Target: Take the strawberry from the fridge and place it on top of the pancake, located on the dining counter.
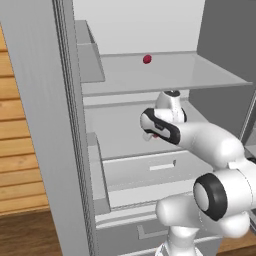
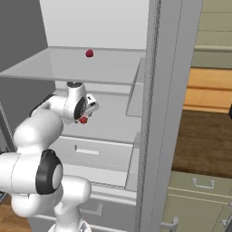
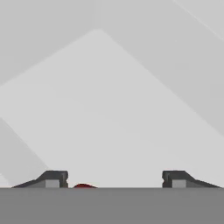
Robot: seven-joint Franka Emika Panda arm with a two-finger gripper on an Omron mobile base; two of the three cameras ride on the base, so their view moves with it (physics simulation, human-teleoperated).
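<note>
The fridge (image 1: pixel 45 100) stands open in front of me, its light grey shelves nearly bare. My gripper (image 3: pixel 114 178) reaches in over the middle shelf (image 1: pixel 120 130), pointing down, its fingers wide apart. A tiny red strawberry (image 3: pixel 83 186) lies on that shelf between the fingertips, close to the left one and mostly hidden. In the base views the strawberry (image 2: pixel 83 120) peeks out just under the hand (image 2: pixel 86 113), and the strawberry (image 1: pixel 156 135) shows below the gripper (image 1: pixel 154 131). The pancake and the dining counter are out of view.
A second small dark red roundish fruit (image 1: pixel 147 59) sits at the back of the upper shelf (image 2: pixel 72 68). Door bins (image 1: pixel 90 55) line the left door, and a drawer (image 1: pixel 150 170) lies below. To the right stands a dark counter on pale green cabinets (image 2: pixel 199 190).
</note>
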